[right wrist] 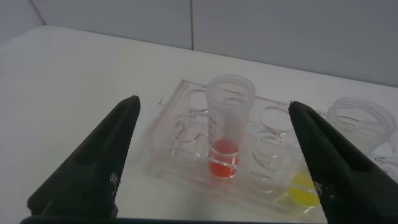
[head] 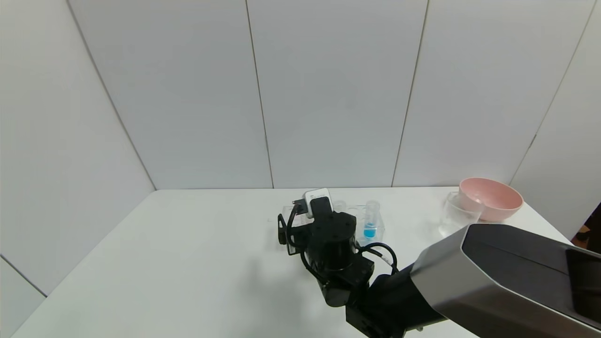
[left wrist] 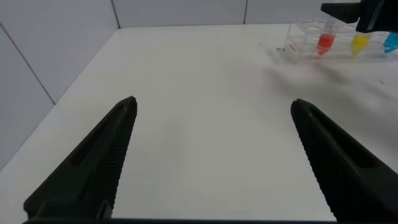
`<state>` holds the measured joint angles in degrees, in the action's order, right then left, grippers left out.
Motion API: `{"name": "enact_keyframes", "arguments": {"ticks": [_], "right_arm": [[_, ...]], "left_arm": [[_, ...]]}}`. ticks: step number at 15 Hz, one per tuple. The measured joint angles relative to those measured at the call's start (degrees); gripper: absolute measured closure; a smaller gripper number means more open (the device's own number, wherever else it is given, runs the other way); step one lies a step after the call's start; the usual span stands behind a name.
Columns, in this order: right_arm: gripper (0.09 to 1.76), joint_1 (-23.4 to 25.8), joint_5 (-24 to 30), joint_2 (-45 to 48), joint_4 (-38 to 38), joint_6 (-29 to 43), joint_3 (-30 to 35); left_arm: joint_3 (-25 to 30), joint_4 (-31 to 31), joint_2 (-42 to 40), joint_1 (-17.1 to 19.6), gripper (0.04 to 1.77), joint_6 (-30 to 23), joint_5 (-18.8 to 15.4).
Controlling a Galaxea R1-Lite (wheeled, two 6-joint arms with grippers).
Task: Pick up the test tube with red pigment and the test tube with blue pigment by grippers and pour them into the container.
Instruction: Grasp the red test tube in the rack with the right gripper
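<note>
Right gripper (right wrist: 214, 155): fingers spread wide, nothing between them, hanging over the near end of the clear rack (right wrist: 180, 149).
Red tube (right wrist: 227, 127): standing upright in the rack, dead ahead of the open fingers and centred in the gap between them — long axis vertical, so a side-on closing looks right.
Blue tube (head: 370, 220): upright in the same rack, beyond the right wrist, on the beaker side.
Yellow tube (right wrist: 303, 186): just beside the red one — a neighbour to avoid.
Beaker (head: 458, 214): well off to the right, touching the pink bowl (head: 490, 198).
Left gripper (left wrist: 211, 155): open, empty, over bare table (left wrist: 199, 81) — far from the rack, so the right arm is clearly nearer.
</note>
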<state>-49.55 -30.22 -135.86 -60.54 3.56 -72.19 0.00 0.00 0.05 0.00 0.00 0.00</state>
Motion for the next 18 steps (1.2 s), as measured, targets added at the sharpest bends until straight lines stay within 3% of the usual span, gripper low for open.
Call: {"name": "enact_keyframes", "arguments": {"ticks": [7, 15, 18], "right_arm": [[0.14, 1.74, 1.32, -5.62, 2.02, -1.87, -8.77], [0.14, 1.96, 1.13, -6.5, 1.61, -2.23, -9.45], [0.59, 2.29, 0.91, -6.45, 1.37, -2.26, -9.17]], "left_arm": [[0.0, 0.0, 0.0, 0.0, 0.05, 0.0, 0.0], [0.0, 0.0, 0.0, 0.0, 0.05, 0.0, 0.0], [0.0, 0.02, 0.0, 0.0, 0.05, 0.0, 0.0]]}}
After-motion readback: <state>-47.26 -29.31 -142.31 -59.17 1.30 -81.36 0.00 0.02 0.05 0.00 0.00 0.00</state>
